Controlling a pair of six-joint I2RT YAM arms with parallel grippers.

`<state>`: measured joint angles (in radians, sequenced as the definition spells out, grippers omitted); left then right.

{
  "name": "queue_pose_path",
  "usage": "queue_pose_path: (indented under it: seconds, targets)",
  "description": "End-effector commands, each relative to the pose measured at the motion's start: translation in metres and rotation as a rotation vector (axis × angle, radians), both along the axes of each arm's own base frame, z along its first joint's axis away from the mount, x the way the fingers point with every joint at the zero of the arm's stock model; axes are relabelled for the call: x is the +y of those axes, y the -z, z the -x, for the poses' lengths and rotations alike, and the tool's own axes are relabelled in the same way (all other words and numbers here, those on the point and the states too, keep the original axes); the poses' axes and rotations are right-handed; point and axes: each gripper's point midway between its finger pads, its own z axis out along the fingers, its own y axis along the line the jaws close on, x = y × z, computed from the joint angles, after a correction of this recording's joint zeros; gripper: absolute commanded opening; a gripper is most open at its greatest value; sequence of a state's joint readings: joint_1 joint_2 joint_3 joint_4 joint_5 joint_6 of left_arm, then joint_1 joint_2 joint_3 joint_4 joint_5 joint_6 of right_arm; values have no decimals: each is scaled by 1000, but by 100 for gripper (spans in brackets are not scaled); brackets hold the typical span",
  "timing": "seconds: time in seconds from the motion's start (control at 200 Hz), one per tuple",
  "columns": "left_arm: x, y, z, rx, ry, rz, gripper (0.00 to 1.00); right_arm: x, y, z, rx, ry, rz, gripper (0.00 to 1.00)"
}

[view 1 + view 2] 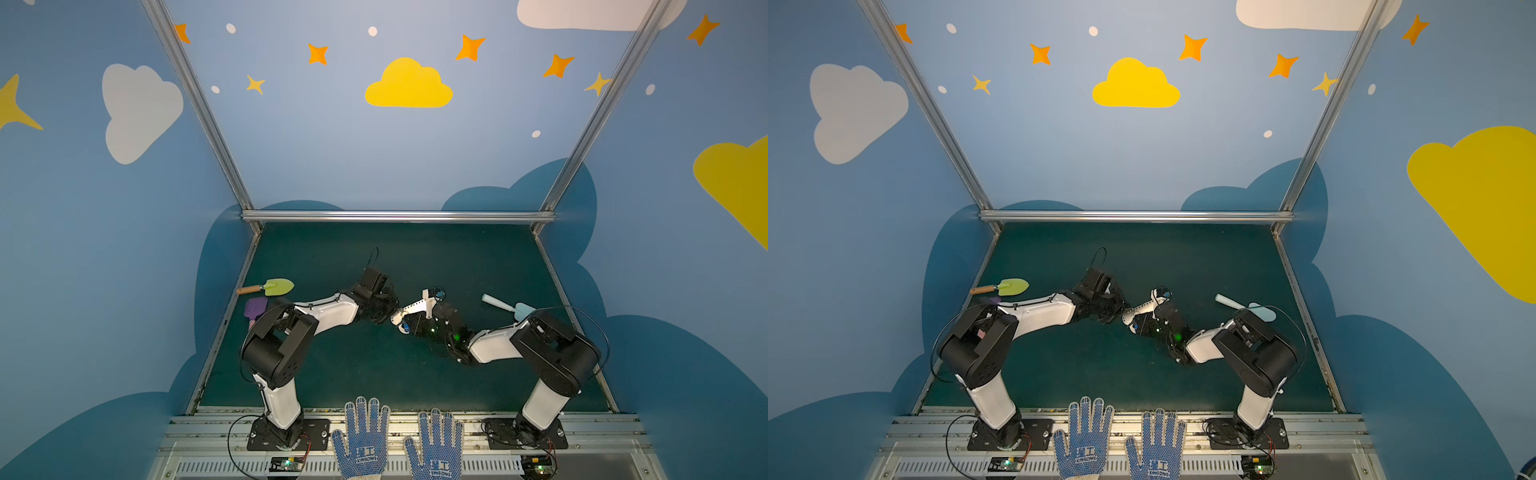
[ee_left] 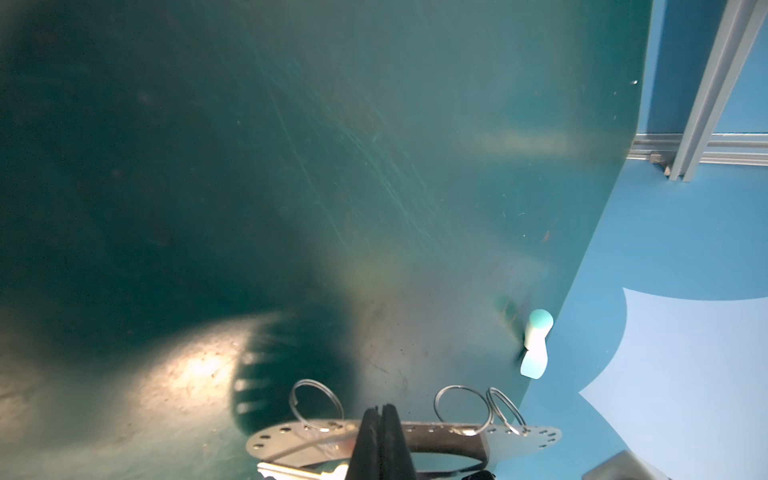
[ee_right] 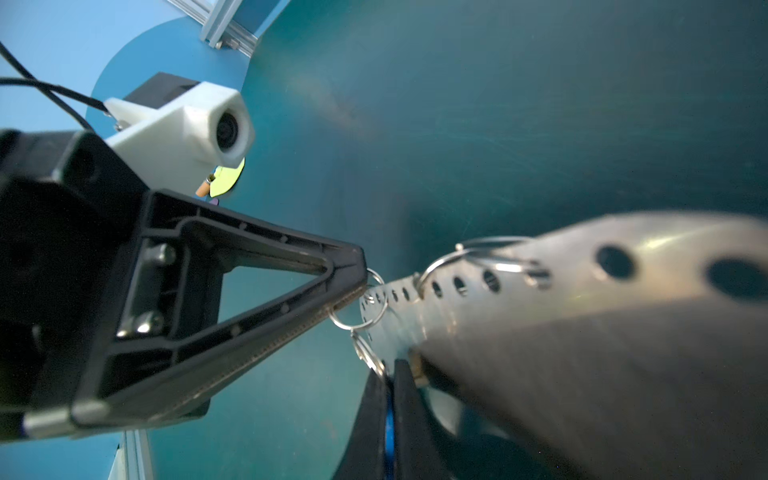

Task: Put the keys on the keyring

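Observation:
The keyring (image 1: 411, 311) (image 1: 1142, 309), a grey plate with small holes along its edge and wire rings, hangs above the green mat between both grippers. My left gripper (image 1: 394, 312) (image 2: 380, 409) (image 3: 361, 274) is shut at the plate's (image 2: 291, 436) (image 3: 540, 299) edge, its tips between the wire rings (image 3: 357, 307). My right gripper (image 1: 404, 328) (image 3: 392, 365) is shut on the keys; the blue tag (image 3: 389, 419) (image 1: 406, 329) shows between its fingers. The key's own small ring (image 3: 368, 353) hangs at a wire ring. The silver key (image 2: 291, 471) shows under the plate.
A green trowel (image 1: 274, 286) and a purple spade (image 1: 254, 309) lie at the mat's left edge. A pale blue toy spade (image 1: 505, 307) lies at the right, by the right arm. Two blue dotted gloves (image 1: 365, 436) rest on the front rail. Walls enclose three sides.

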<state>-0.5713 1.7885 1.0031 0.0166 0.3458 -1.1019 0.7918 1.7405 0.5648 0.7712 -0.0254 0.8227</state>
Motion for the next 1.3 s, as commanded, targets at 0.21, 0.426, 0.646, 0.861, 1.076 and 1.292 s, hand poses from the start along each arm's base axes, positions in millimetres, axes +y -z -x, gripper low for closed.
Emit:
queue_pose_path:
  seconds: [0.21,0.426,0.646,0.861,1.076,1.292]
  targets:
    - [9,15,12,70,-8,-33,4,-13,-19,-13,-88,94,-89,0]
    - [7,18,13,79,-6,-24,4,-12,-19,-16,-92,98,-85,0]
    - [6,13,12,64,-4,-10,4,-1,-11,-15,-60,48,-70,0]
    - [6,11,11,53,-10,1,4,7,0,-13,-24,20,-94,0]
    - [5,7,9,42,-15,24,4,9,6,-11,-2,10,-105,0]
    - [4,4,8,35,-26,47,4,11,17,-7,32,9,-92,0]
